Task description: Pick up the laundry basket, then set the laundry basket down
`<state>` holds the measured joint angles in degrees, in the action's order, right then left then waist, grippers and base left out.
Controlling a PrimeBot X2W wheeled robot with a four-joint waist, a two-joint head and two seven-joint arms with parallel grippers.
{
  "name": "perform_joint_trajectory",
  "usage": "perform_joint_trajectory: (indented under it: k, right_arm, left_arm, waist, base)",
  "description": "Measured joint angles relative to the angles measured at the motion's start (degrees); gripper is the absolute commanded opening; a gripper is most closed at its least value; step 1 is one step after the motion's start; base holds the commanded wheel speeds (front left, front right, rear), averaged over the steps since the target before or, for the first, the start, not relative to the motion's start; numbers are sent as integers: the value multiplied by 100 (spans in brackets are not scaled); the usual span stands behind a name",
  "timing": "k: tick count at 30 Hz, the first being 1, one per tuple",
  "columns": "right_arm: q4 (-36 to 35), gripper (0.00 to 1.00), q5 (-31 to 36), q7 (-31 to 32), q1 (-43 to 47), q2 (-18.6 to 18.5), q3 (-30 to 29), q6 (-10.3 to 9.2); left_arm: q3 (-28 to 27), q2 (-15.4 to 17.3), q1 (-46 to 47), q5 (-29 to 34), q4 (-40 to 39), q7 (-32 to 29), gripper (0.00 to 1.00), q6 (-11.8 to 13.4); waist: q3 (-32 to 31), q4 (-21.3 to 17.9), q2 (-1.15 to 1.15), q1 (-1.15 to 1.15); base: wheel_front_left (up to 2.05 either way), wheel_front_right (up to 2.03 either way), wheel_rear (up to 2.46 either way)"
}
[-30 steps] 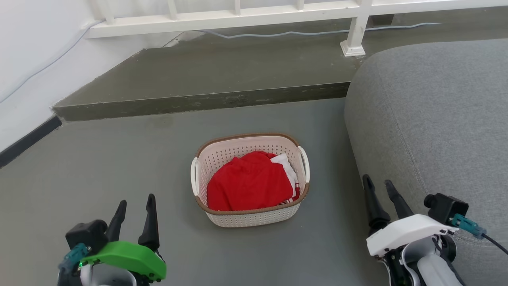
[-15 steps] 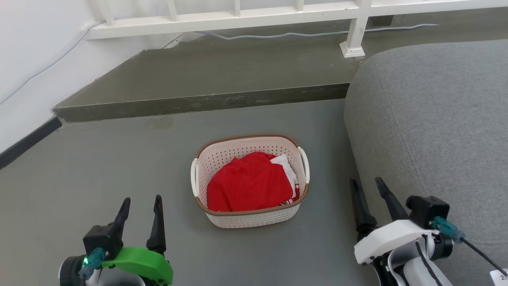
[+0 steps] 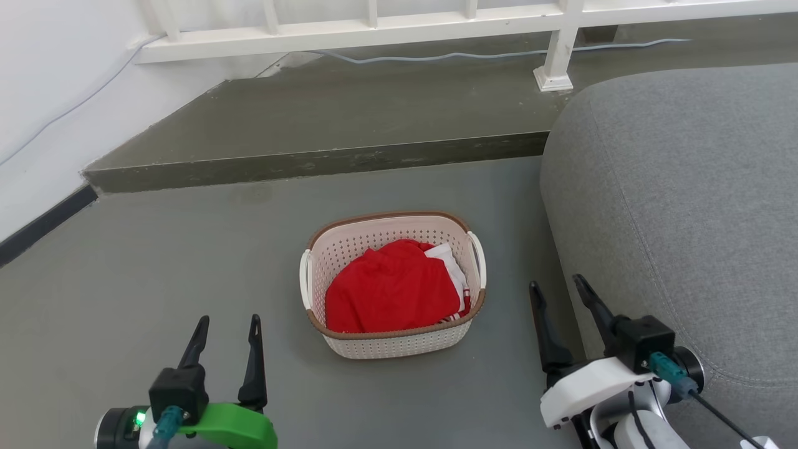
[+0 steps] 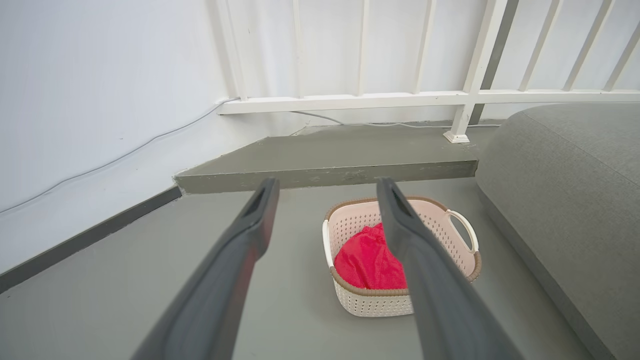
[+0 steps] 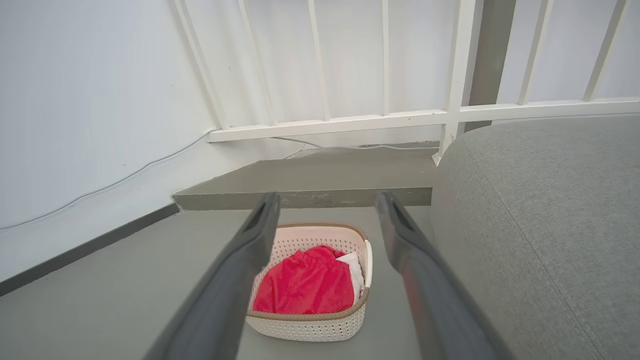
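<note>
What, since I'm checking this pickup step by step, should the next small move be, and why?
Probably ease both arms forward and inward toward the laundry basket. It sits untouched on the floor with red clothing inside. The left gripper and right gripper are open, flanking it but short of its left handle and right handle.

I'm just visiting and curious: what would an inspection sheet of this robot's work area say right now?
Surface: grey floor, with a raised step beyond.
Job's things: laundry basket upright, holding red garment and white cloth; untouched.
Clutter: nothing seen.
Grippers: left gripper and right gripper open, either side of the basket, apart from it.
Cables: pale cable along the step; wall cable at left.
Surroundings: grey sofa at right, white railing behind.
</note>
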<state>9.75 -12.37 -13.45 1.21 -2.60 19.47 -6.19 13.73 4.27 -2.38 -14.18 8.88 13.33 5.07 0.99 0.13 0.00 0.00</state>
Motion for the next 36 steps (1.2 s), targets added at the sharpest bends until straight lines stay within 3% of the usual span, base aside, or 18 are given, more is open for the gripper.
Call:
perform_joint_trajectory:
  k: [6, 36]
  right_arm:
    - [-49, 100, 345, -88, 0, 0, 90, -47]
    - [-77, 100, 168, -97, 3, -1, -33, -90]
  left_arm:
    - [51, -1, -2, 280, -16, 92, 100, 2]
    - [-152, -96, -5, 41, 155, 92, 100, -105]
  waist:
    - [11, -4, 0, 0]
    - [81, -2, 0, 0]
  base:
    - [0, 0, 0]
    - [0, 0, 0]
